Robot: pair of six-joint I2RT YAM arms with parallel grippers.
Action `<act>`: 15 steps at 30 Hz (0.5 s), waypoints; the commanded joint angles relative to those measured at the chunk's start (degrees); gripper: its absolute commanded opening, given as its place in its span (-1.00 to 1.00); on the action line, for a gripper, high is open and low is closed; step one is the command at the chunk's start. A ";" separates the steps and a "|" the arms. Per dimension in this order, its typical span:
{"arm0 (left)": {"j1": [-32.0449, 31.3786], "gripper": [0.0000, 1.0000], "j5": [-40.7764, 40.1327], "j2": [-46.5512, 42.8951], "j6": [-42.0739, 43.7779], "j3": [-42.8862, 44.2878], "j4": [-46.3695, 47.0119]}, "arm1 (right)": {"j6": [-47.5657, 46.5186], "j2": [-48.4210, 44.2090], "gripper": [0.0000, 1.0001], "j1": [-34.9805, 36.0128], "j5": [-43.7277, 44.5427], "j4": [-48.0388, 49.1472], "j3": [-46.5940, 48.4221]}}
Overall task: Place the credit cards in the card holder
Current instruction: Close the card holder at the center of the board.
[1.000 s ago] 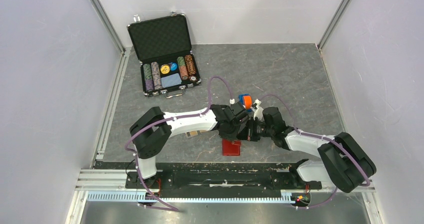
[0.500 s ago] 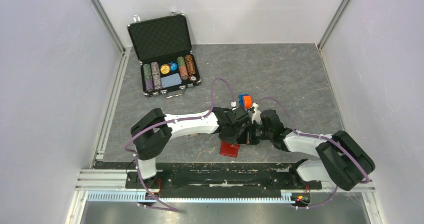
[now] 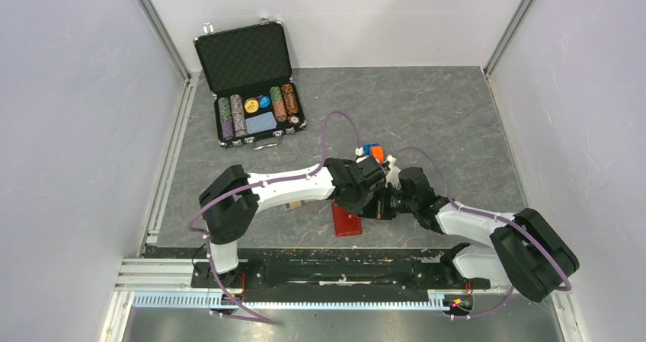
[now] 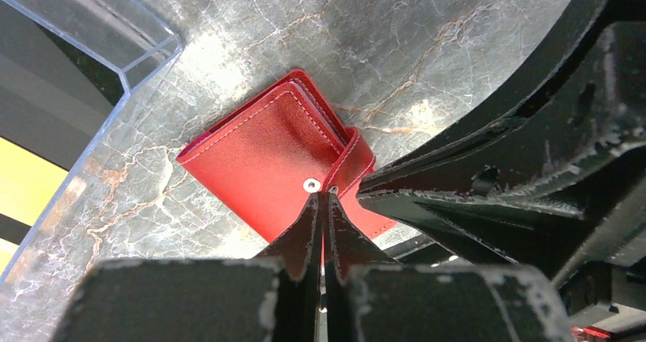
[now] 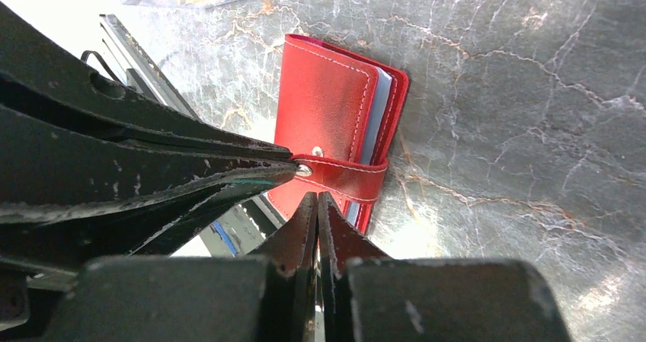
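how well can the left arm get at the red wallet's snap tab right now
Probably yes: the left end effector, shut, has its tips right at the snap tab of the red leather wallet; only the right end effector crowds it.

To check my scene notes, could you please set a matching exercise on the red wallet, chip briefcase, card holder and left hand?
1 red wallet
2 chip briefcase
3 card holder
4 left hand

A lid open, far left of the table
B shut, tip at the snap
C strap unfastened
D clear acrylic

Pairs: 1-C, 2-A, 3-D, 4-B
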 commanded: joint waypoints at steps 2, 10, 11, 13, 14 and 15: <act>-0.14 -0.95 -0.43 0.73 2.51 2.10 -1.39 | -0.40 0.55 -1.00 0.59 0.36 2.06 0.36; -0.14 -0.96 -0.65 2.02 2.41 0.34 -1.39 | 0.14 3.97 -1.00 1.16 0.42 4.16 1.90; -0.16 -0.96 -0.75 2.13 2.23 0.07 -1.31 | 0.16 4.27 -1.00 1.29 0.38 4.31 2.14; -0.14 -0.96 -0.58 2.62 2.13 -0.25 -1.31 | 0.37 5.04 -1.00 1.38 0.46 4.72 2.50; -0.13 -0.96 -0.22 2.96 2.09 -0.36 -1.30 | 0.65 5.23 -1.00 1.38 0.46 5.23 2.55; -0.16 -0.96 -0.02 3.15 2.02 -0.46 -1.25 | 0.93 5.48 -1.00 1.50 0.36 5.63 2.63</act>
